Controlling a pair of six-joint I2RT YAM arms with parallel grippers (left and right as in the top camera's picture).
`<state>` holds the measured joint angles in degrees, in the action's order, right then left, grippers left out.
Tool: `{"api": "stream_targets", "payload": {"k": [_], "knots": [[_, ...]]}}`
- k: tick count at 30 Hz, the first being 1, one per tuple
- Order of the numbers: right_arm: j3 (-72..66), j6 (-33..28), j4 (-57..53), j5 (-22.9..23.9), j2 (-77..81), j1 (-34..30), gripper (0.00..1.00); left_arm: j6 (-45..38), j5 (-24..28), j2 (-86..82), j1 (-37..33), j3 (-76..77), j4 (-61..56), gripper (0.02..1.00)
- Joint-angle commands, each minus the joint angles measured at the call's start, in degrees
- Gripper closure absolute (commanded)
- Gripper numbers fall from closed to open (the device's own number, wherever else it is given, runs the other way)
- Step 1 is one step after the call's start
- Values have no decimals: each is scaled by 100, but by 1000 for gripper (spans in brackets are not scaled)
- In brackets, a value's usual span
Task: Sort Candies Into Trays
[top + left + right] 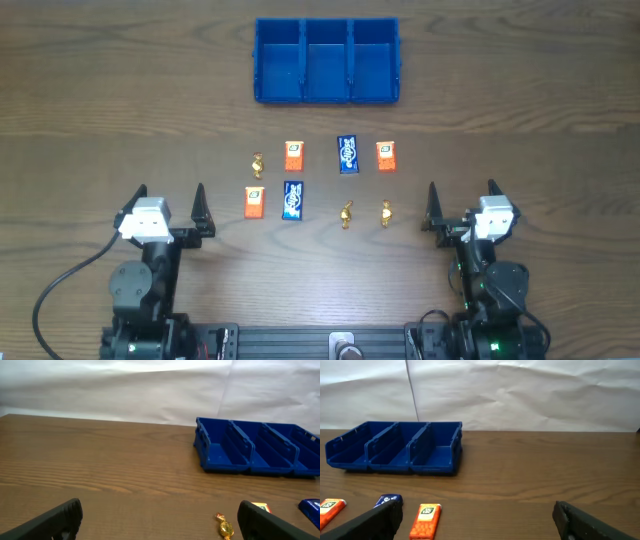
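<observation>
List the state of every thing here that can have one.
Blue three-compartment plastic tray: upright, all compartments empty.
Left gripper: open, empty.
Right gripper: open, empty.
Orange rectangular candy packs: flat on the wooden table, unsorted.
Blue rectangular candy packs: flat, unsorted.
Gold twist-wrapped candies: loose, unsorted.

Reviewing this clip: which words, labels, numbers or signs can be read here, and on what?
Orange packs: green-and-white logo patch, too blurred to read.
Blue packs: white lettering, too small to read.
Gold-wrapped candies, blue tray, table: no print visible.
</observation>
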<state>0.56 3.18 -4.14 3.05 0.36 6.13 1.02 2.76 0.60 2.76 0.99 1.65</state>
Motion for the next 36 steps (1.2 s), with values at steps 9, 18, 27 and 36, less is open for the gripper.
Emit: {"api": "stream_targets", "payload": {"k": [9, 18, 27, 36], "knots": [[-11, -68, -20, 46, -20, 13, 3, -66, 4, -24, -22, -72, 269, 20], [-11, -68, -20, 46, -20, 13, 3, -66, 4, -24, -22, -72, 269, 20], [-11, -68, -20, 46, -20, 13, 3, -63, -15, -35, -17, -72, 267, 20], [-11, -68, -20, 46, -20, 13, 3, 629, 1333, 3574, 105, 4540, 3008, 20]]}}
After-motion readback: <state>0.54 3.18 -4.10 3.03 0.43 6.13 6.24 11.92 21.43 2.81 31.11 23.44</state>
